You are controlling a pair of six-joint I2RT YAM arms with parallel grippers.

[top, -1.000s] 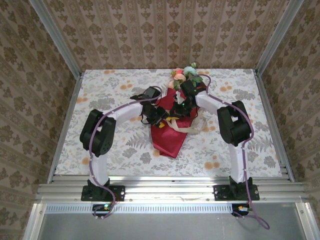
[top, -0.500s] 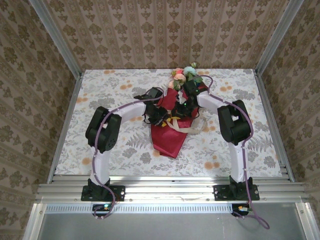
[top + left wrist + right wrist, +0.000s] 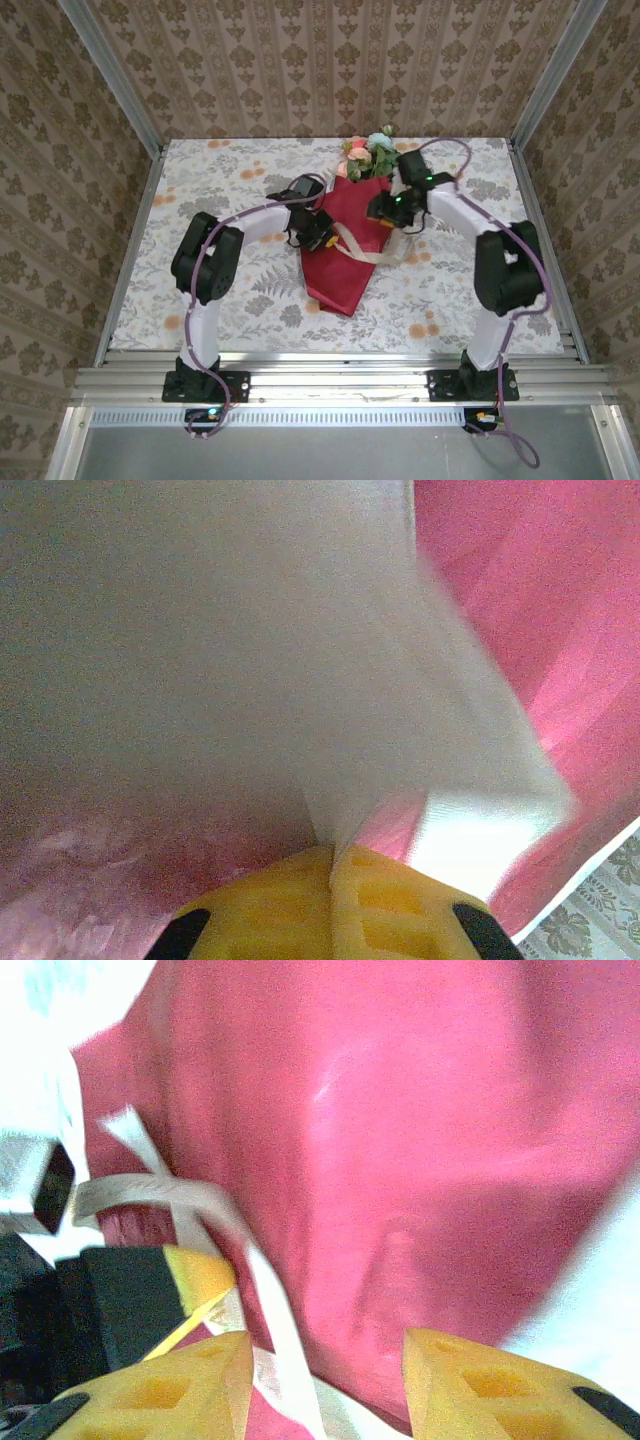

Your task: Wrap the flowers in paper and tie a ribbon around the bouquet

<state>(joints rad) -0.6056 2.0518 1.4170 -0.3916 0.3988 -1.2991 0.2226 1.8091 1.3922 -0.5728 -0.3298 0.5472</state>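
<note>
**A:** From above: the right arm has swung out to the right since a second ago. The right pincer (image 3: 385,208) is now at the right edge of the bouquet (image 3: 340,270), still over the cone.

**B:** And the left pincer (image 3: 322,228)?

**A:** Same spot, at the cone's left edge. I count one bouquet lying mid-bench (image 3: 230,295) with its flowers (image 3: 367,150) at the far end, one ribbon (image 3: 365,255) draped across it, and two arms.

**B:** Left wrist camera?

**A:** The fingers (image 3: 290,910) are pressed together, pinching the ribbon, which rises out from between them. The red paper (image 3: 540,590) is to the right.

**B:** Right wrist?

**A:** The fingers (image 3: 200,1385) are spread and gripping nothing. One ribbon strand runs down across the paper between them. The left pincer's yellow tip is at the left.
</note>
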